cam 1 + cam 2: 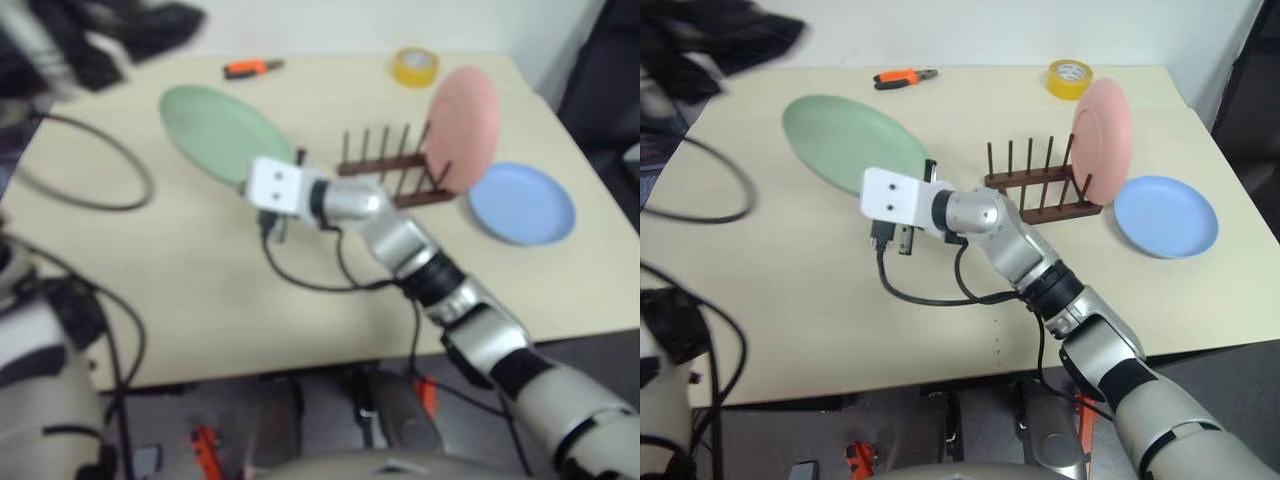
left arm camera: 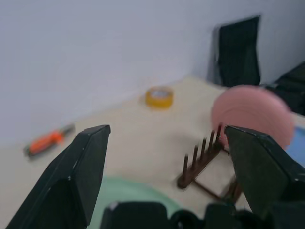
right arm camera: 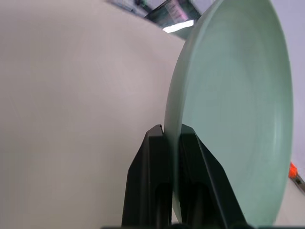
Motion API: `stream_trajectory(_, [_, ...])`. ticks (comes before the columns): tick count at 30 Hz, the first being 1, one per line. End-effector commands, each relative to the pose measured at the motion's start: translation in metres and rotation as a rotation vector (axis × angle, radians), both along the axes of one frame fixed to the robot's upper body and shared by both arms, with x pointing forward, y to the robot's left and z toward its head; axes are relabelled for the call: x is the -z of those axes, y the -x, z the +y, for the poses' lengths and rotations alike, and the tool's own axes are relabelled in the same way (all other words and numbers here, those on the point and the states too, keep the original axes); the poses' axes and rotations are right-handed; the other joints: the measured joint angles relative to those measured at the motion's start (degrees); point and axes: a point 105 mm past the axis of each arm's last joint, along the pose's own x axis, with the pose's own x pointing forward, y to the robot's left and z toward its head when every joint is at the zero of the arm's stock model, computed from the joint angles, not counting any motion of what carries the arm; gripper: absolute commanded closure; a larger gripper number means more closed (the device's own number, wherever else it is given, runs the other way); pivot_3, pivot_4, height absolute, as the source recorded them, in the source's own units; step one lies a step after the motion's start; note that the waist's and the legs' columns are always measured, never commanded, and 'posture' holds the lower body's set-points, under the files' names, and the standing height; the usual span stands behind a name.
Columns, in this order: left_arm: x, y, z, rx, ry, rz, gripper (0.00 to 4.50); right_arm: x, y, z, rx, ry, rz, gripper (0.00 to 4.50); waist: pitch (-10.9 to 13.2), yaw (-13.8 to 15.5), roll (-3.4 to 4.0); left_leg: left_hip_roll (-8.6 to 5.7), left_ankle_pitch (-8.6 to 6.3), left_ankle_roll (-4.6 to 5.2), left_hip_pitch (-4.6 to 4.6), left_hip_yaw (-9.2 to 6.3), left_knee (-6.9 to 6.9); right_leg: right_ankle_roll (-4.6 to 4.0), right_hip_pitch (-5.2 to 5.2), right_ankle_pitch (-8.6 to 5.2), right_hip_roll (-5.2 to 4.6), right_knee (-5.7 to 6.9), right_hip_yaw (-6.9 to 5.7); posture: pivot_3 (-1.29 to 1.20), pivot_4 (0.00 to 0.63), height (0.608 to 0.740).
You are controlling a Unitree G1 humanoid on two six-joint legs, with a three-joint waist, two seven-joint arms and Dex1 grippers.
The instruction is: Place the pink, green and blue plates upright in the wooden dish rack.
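Pinching round matte green plate (image 3: 228, 109) rim, right hand (image 3: 171, 136), pegged wooden rack (image 1: 1040, 185)

- Light is even and fairly bright across the table (image 1: 790, 300), apparently from overhead; no hard glare on its matte top.
- Shadows are soft: a faint one under the blue plate (image 1: 1166, 216), a thin dark one along the cable near the right arm.
- The left eye view is soft throughout, with smeared dark shapes at its upper left corner; the right eye view is crisper, blurred mainly at that same corner.
- In the left wrist view the 2 black fingers (image 2: 81, 176) are fairly sharp, while the pink plate (image 2: 251, 114), the rack (image 2: 205, 160) and the yellow tape roll (image 2: 159, 97) are hazy.
- The right wrist view is clear on the green plate (image 3: 233, 109), with gentle shading across its bowl; a small bright highlight sits behind its rim.
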Motion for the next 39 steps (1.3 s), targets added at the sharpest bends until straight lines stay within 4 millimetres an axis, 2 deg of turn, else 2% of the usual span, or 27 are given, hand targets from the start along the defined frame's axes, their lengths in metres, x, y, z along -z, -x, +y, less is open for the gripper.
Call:
stream_trajectory(1, [0.002,0.039,0.002,0.107,-0.055,-0.119,0.20,-0.036,-0.008,-0.016,0.025,-0.192,0.106,4.50,0.0,0.2,0.01,0.00,0.02,-0.05,0.08,-0.04,-0.04,-0.06,0.06,-0.04,0.00,0.01,-0.04,0.00,0.150,0.740])
stream_trajectory(3, [0.016,0.049,0.002,0.162,-0.069,-0.104,0.20,-0.049,-0.013,-0.029,0.040,-0.267,0.169,4.50,0.0,0.8,-0.05,0.01,0.07,-0.13,0.12,-0.13,0.04,-0.17,0.15,-0.10,0.00,0.08,-0.17,0.00,0.150,0.740])
stream_trajectory(6, [0.054,0.059,-0.004,0.282,-0.095,-0.002,0.20,-0.079,-0.023,-0.068,0.086,-0.401,0.277,4.50,0.0,1.5,-0.04,-0.01,0.15,-0.23,0.13,-0.20,0.11,-0.26,0.21,-0.03,-0.02,0.11,-0.24,0.00,0.150,0.740])
stream_trajectory(10, [0.116,0.045,-0.015,0.302,-0.234,0.177,0.20,-0.122,-0.028,-0.127,0.140,-0.562,0.389,4.50,0.0,2.5,-0.03,-0.08,0.17,-0.21,0.10,-0.19,0.16,-0.55,0.26,-0.13,-0.11,-0.01,-0.24,0.00,0.150,0.740])
stream_trajectory(12, [0.137,0.039,-0.023,0.324,-0.284,0.214,0.20,-0.138,-0.026,-0.153,0.167,-0.619,0.435,4.50,0.0,2.9,-0.05,-0.15,0.17,-0.20,0.11,-0.15,0.10,-0.60,0.24,-0.15,-0.18,-0.03,-0.20,0.00,0.150,0.740])
stream_trajectory(16, [0.162,0.028,-0.042,0.385,-0.306,0.239,0.20,-0.156,-0.023,-0.198,0.245,-0.693,0.521,4.50,0.0,3.0,0.00,-0.10,0.16,-0.18,0.09,-0.04,0.00,-0.69,0.21,-0.21,-0.12,-0.06,-0.22,0.00,0.150,0.740])
stream_trajectory(18, [0.168,0.025,-0.048,0.411,-0.318,0.242,0.20,-0.153,-0.022,-0.209,0.273,-0.691,0.571,4.50,0.0,2.9,-0.01,-0.06,0.15,-0.17,0.05,0.03,-0.04,-0.60,0.17,-0.16,-0.05,-0.07,-0.22,0.00,0.150,0.740])
stream_trajectory(21, [0.176,0.018,-0.056,0.434,-0.348,0.249,0.20,-0.136,-0.017,-0.222,0.317,-0.632,0.646,4.50,0.0,2.8,0.05,-0.06,0.11,-0.11,0.05,0.08,-0.09,-0.55,0.13,-0.13,0.04,-0.06,-0.20,0.00,0.150,0.740])
stream_trajectory(24, [0.177,0.015,-0.061,0.453,-0.350,0.240,0.20,-0.127,-0.016,-0.227,0.341,-0.609,0.683,4.50,0.0,2.5,0.05,-0.06,0.09,-0.07,0.06,0.14,-0.11,-0.55,0.10,-0.13,0.26,-0.06,-0.16,0.00,0.150,0.740])
stream_trajectory(27, [0.177,0.013,-0.066,0.474,-0.344,0.233,0.20,-0.115,-0.015,-0.230,0.330,-0.611,0.751,4.50,0.0,2.5,0.08,-0.01,0.08,-0.06,0.04,0.11,-0.11,-0.55,0.04,-0.13,0.49,-0.03,-0.17,0.00,0.150,0.740])
stream_trajectory(39, [0.179,0.016,-0.069,0.472,-0.336,0.238,0.20,-0.100,-0.018,-0.230,0.343,-0.580,0.785,4.50,0.0,2.6,0.09,0.02,0.07,-0.07,0.01,0.13,-0.10,-0.56,0.03,-0.14,0.77,-0.07,-0.15,0.00,0.150,0.740])
